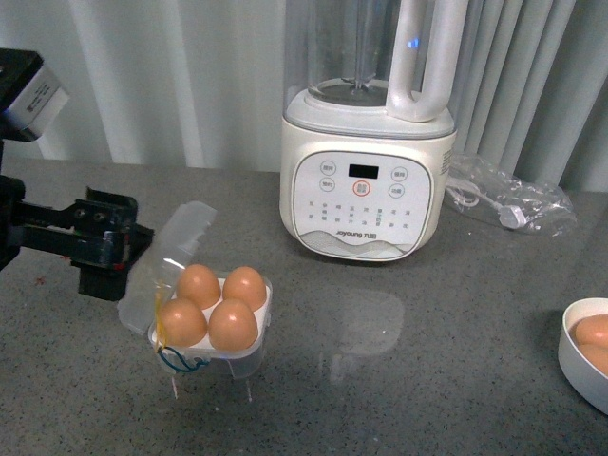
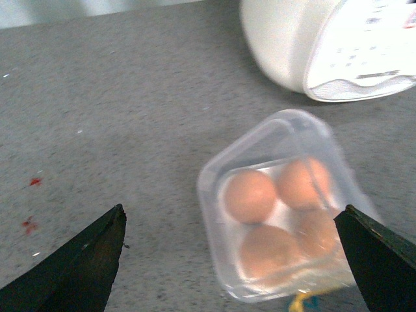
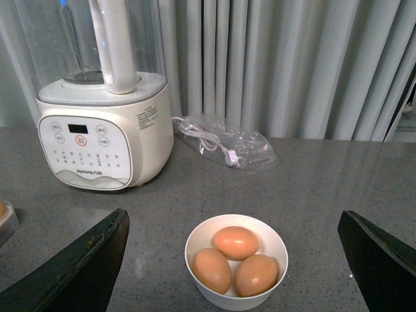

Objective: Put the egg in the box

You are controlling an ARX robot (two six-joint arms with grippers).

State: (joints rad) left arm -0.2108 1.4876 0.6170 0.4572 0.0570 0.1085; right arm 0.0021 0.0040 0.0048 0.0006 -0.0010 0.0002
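Observation:
The clear box stands on short legs at the left of the counter, its lid hinged open toward the left. All four cells hold orange-brown eggs. My left gripper is open and empty, just left of the lid. In the left wrist view the box lies between my open left gripper fingers, seen blurred through clear plastic. My right gripper is open and empty above a white bowl holding three eggs.
A cream Joyoung blender stands behind the box, also in the right wrist view. A clear bag with a cable lies to its right. The bowl sits at the counter's right edge. Curtains hang behind.

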